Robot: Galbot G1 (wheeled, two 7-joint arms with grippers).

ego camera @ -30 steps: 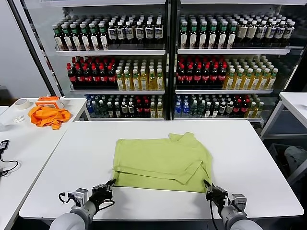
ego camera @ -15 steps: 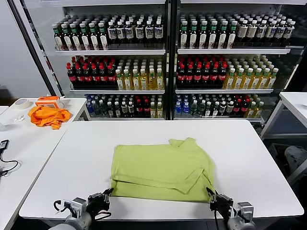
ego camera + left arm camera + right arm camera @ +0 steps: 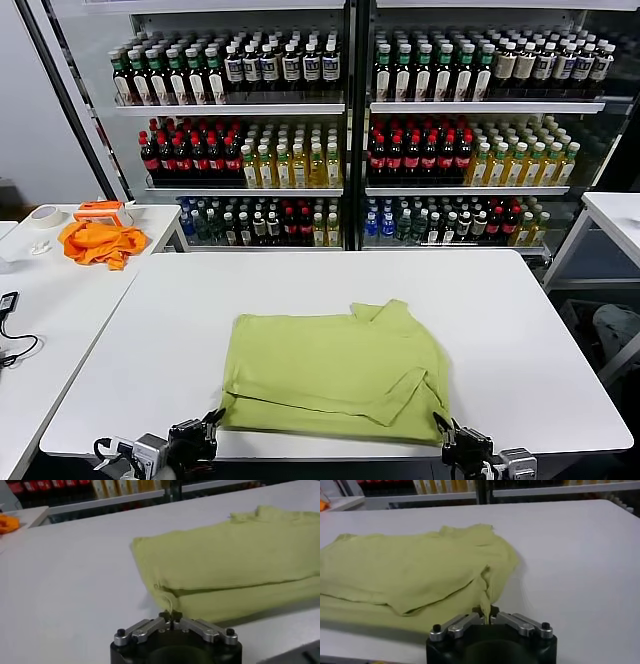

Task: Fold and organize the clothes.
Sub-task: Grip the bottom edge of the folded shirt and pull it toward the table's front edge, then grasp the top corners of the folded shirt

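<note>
Folded lime yellow-green cotton T-shirt (image 3: 335, 362) lying flat on the white rectangular bench (image 3: 150, 330), toward its near edge. Left claw (image 3: 170, 616) just starting to open at the shirt's near left corner; right claw (image 3: 487, 614) slightly open and opening at its near right corner. Crumpled orange garment (image 3: 98, 242) on a side bench, far left.

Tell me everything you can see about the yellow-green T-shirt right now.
The T-shirt is lime yellow-green, soft cotton-looking knit, folded into a rough rectangle with layered edges and a sleeve bump at its far side. No print shows. It lies flat on the white table near the front edge. The left gripper and right gripper are each starting to release a near corner.
</note>
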